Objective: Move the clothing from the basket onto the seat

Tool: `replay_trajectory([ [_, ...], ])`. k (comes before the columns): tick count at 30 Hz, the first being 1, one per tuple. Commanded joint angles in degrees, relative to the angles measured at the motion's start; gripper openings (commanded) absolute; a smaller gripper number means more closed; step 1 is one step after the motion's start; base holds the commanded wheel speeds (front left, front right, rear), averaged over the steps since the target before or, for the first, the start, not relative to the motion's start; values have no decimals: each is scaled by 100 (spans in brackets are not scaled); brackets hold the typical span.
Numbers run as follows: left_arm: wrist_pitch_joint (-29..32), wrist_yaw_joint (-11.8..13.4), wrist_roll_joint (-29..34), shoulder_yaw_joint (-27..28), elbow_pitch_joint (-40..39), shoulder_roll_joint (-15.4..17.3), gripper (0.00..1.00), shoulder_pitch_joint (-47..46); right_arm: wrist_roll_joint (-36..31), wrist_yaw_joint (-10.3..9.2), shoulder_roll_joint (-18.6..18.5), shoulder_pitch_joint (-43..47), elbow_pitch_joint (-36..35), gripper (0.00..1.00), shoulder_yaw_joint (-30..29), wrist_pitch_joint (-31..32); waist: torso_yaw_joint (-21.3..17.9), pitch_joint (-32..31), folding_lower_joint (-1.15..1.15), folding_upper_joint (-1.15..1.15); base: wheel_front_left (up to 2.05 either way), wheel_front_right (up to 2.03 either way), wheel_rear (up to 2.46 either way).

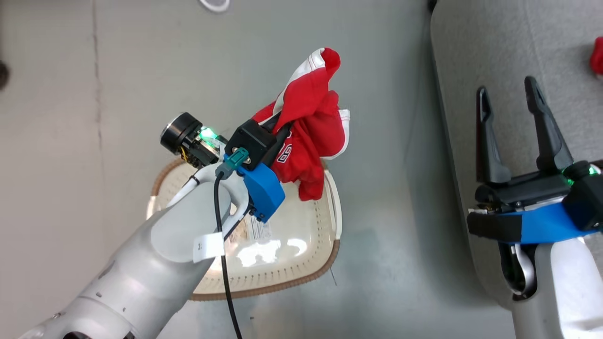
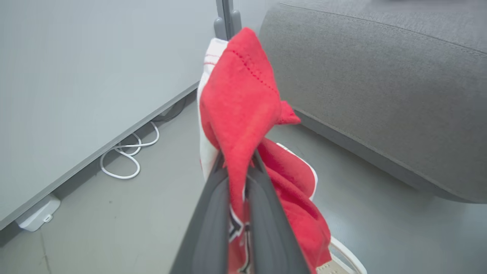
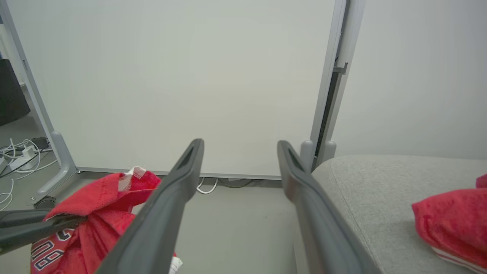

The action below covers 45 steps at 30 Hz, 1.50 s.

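Red jersey (image 1: 311, 127) bunched above cream basket (image 1: 282, 275), red garment (image 3: 445, 220) on grey seat (image 1: 499, 56)

We identify a lab-style room: white partition panels (image 3: 171, 83) on metal feet (image 3: 62, 160), loose cables (image 2: 129, 152) on grey floor (image 1: 386, 263), a grey seat (image 2: 380, 76).

The head camera is looking straight down on floor (image 1: 377, 94), basket (image 1: 292, 275) and seat (image 1: 499, 70) edge. Both wrist cameras are looking low along their jaws, sharing the red jersey (image 1: 313, 122) and the seat.
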Motion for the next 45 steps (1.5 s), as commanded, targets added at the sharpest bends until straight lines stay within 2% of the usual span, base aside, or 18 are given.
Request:
replay_trajectory([
  [1,-26,48,48,90,-138,16,0,111,-16,1,5,135,66,100,-20,-3,104,-445,1,0,0,0,0],
  [10,-26,31,317,449,-921,98,0,633,157,1,5,665,319,100,57,-3,168,-1349,1,0,0,0,0],
  [20,-26,19,350,465,-1323,104,0,1016,205,1,4,1233,497,100,100,-3,292,-2072,1,0,0,0,0],
  [31,-12,108,301,379,-1598,192,0,1270,238,1,4,1449,513,100,243,-3,343,-2423,1,0,0,0,0],
  [36,40,135,285,351,-1703,212,0,1253,237,1,5,1273,497,100,549,-3,382,-2399,1,0,0,0,0],
  [40,66,154,304,333,-1785,214,0,1139,173,1,5,1049,641,100,1007,-3,426,-2323,1,0,0,0,0],
  [45,89,160,337,297,-1852,170,0,1032,81,1,-17,643,1086,100,1574,-2,479,-2246,1,0,0,0,0],
])
